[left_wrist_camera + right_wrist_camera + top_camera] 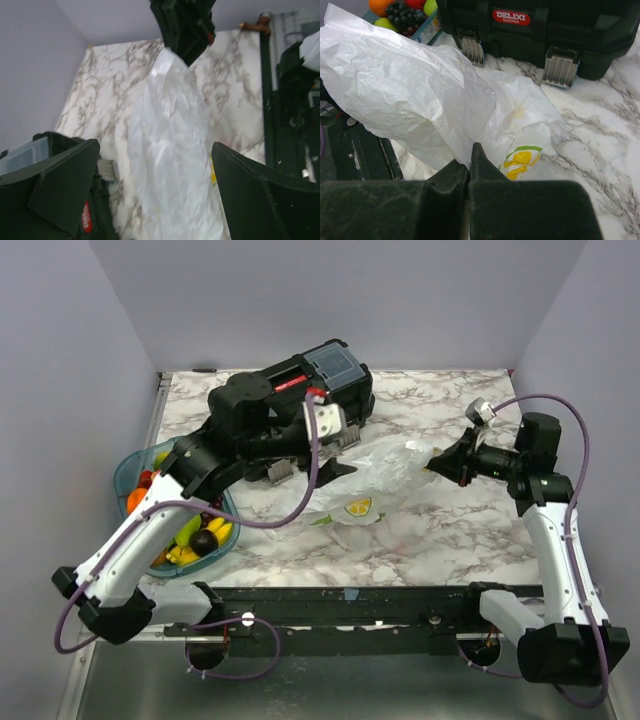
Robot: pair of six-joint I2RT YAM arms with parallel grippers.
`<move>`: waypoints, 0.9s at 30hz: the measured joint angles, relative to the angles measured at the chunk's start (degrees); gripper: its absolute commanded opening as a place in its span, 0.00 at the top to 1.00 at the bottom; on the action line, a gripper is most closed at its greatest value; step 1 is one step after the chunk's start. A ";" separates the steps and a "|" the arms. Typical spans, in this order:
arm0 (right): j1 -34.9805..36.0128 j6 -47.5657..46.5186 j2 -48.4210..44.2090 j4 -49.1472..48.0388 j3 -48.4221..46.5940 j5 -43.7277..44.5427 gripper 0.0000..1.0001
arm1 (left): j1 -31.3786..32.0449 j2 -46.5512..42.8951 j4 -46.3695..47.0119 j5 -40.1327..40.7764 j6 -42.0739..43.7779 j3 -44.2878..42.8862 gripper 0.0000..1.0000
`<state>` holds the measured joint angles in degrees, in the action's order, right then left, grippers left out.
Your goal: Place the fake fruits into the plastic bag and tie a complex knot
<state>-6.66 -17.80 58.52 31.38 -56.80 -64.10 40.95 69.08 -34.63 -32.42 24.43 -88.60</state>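
The plastic bag (pixel 385 472) is held up crumpled over the marble table, with a yellow and green mark (pixel 520 160) on its lower part. My right gripper (pixel 471 150) is shut on a bunched end of the plastic bag (pixel 420 85). That pinch also shows at the top of the left wrist view, where the right gripper (pixel 185 35) holds the bag's tip. My left gripper (pixel 155 146) stands wide open over the bag (pixel 170 150), with one finger on each side and nothing held. The fake fruits (pixel 190 535) lie in a teal tray (pixel 128 468) at the left.
A black toolbox (pixel 335 375) with grey latches (pixel 560 67) stands at the back centre, partly under my left arm (pixel 150 530). Walls close in the table on three sides. A black rail (pixel 370 600) runs along the near edge.
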 measured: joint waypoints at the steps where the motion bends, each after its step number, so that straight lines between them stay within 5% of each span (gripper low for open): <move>1: 1.68 1.07 -0.74 -1.62 0.00 0.87 0.99 | 1.36 2.05 0.20 -0.22 -2.03 -2.67 0.02; 11: 14.67 11.04 -1.53 -10.16 -0.02 14.34 0.99 | 10.99 22.34 -0.37 5.25 -19.65 -17.90 0.03; 12: 15.34 11.82 -1.53 -10.69 -0.02 15.30 0.99 | 11.37 23.30 -0.81 6.54 -20.22 -18.78 0.13; 16: 16.41 13.29 -1.60 -11.56 -0.04 17.51 0.98 | 12.17 25.81 -3.08 10.56 -21.59 -21.00 1.00; 17: 16.41 13.27 -1.60 -11.50 -0.07 17.97 0.96 | 12.00 26.01 -4.57 11.15 -21.11 -21.38 1.00; 19: 16.41 13.22 -1.66 -10.75 -0.15 18.88 0.84 | 11.28 26.01 -6.38 11.02 -19.15 -21.51 1.00; 23: 16.48 10.73 -2.36 -5.57 -0.66 18.71 0.02 | 5.31 23.78 -11.06 -4.39 -8.50 -19.23 1.00; 27: 16.46 5.20 -2.38 1.99 -2.21 15.65 0.00 | -5.79 15.76 -15.67 -14.10 4.57 -10.71 1.00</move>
<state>9.80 -12.60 56.14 33.36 -59.00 -48.45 35.16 84.84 -50.30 -46.52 28.99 -99.31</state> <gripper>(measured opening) 0.988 0.009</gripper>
